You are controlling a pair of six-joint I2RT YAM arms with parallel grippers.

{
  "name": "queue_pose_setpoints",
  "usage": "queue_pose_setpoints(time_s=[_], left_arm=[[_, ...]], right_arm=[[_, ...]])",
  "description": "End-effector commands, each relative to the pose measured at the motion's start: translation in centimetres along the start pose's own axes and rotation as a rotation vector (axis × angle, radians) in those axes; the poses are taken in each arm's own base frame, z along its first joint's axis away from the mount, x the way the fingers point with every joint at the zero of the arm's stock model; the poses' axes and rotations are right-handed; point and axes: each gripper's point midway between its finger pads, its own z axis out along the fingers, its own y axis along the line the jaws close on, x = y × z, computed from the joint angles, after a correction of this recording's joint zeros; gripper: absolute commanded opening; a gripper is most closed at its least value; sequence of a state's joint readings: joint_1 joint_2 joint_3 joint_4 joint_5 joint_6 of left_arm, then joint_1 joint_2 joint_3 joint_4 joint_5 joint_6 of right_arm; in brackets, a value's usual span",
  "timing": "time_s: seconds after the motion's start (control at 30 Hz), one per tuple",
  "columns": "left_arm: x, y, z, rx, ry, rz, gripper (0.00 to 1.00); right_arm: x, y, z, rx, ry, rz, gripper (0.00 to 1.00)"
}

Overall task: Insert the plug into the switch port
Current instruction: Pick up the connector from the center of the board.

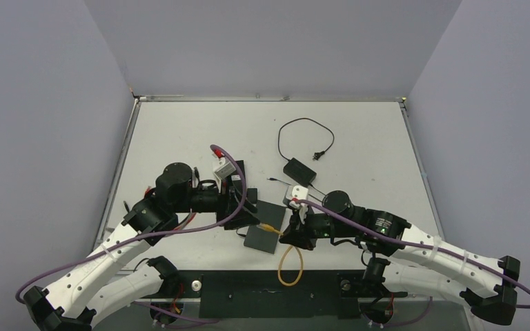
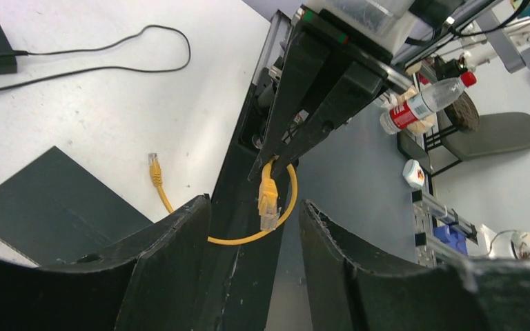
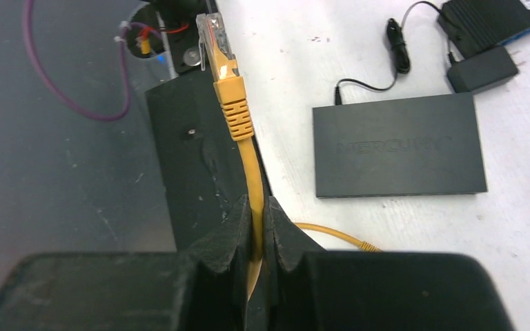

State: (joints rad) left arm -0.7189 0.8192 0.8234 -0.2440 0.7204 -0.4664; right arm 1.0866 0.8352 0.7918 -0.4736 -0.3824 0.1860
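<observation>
Right wrist view: the right gripper is clenched on the yellow Ethernet cable just behind its clear plastic plug, which points away, left of the flat black rectangular switch. Meanwhile the left gripper gapes, grasping nothing.

White table, flat black switch, black power adapter with looped cord, loose end of yellow cable
</observation>
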Motion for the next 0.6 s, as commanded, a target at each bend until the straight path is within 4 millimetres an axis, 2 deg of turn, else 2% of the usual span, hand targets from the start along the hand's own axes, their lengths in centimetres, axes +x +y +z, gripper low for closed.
queue_pose_setpoints(time_s=[0.0,0.3,0.57], left_arm=[[0.0,-2.2,-0.9,0.082,0.032,0.090,0.47],[0.6,-2.4,-1.4,0.089,0.054,0.122,0.46],[1.1,-1.6,-1.4,0.060,0.077,0.118,0.43]], right_arm=[[-1.6,2.2,-0.6,-0.121,-0.048,-0.004,0.00],[-2.4,1.7,0.2,-0.133,-0.025,0.026,0.00],[-3.0,2.0,0.3,-0.164,-0.034,0.032,0.00]])
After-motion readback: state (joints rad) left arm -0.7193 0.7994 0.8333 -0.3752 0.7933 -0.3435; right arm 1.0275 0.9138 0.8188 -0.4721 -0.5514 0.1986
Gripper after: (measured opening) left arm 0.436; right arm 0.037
